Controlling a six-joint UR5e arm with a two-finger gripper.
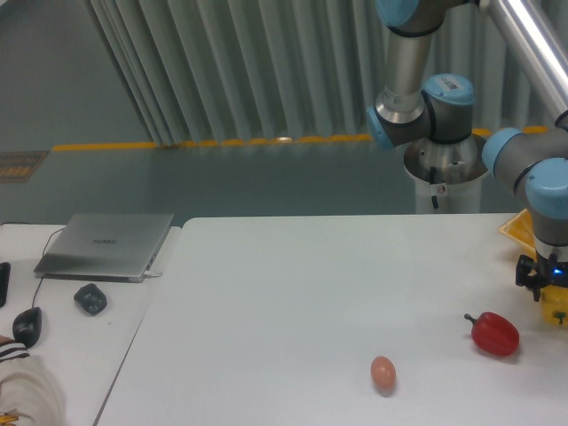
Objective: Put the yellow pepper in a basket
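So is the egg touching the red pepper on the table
No, the egg lies alone on the white table, well to the left of the red pepper, with bare tabletop between them.

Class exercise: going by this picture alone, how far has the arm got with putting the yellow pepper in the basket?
So far: the gripper is at the table's right edge, with the yellow pepper seemingly between its fingers. In hand: carrying it, though the frame edge hides whether the grip is firm. Left: reaching the basket, only a yellow corner showing behind the arm, and releasing. The red pepper and egg lie untouched.
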